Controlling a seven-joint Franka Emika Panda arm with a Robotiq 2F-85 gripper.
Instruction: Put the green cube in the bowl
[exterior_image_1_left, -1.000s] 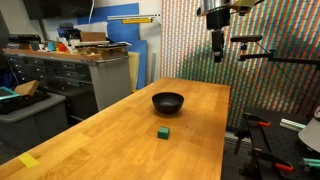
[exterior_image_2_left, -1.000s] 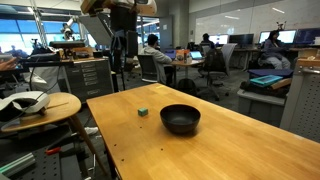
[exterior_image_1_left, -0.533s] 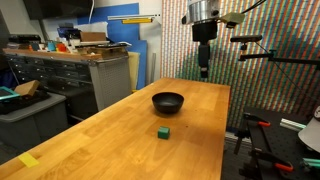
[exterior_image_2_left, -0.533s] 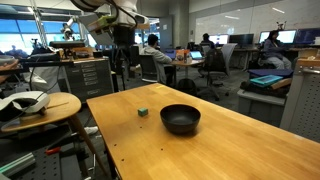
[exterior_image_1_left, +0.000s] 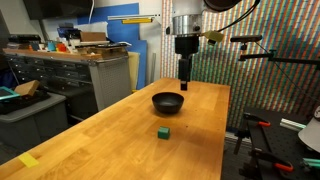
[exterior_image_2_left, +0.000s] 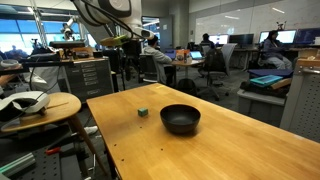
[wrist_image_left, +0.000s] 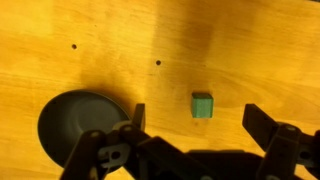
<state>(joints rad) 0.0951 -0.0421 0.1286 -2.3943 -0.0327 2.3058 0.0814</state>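
The green cube (exterior_image_1_left: 162, 131) sits on the wooden table, in front of the black bowl (exterior_image_1_left: 168, 101); both also show in an exterior view, cube (exterior_image_2_left: 143, 112) and bowl (exterior_image_2_left: 180, 119). In the wrist view the green cube (wrist_image_left: 202, 105) lies between my open fingers and the bowl (wrist_image_left: 75, 120) is at the lower left. My gripper (exterior_image_1_left: 186, 80) hangs high above the table behind the bowl, open and empty. In the wrist view the gripper (wrist_image_left: 195, 120) frames the cube from far above.
The wooden table (exterior_image_1_left: 110, 135) has a yellow tape patch (exterior_image_1_left: 28, 159) near its front corner. A round side table (exterior_image_2_left: 40, 105) and cabinets (exterior_image_1_left: 70, 75) stand beside it. A stand with clamps (exterior_image_1_left: 265, 50) is beside the table.
My arm has swung across and down toward the table, from the far side to a spot above and behind the bowl. Cube and bowl have not moved.
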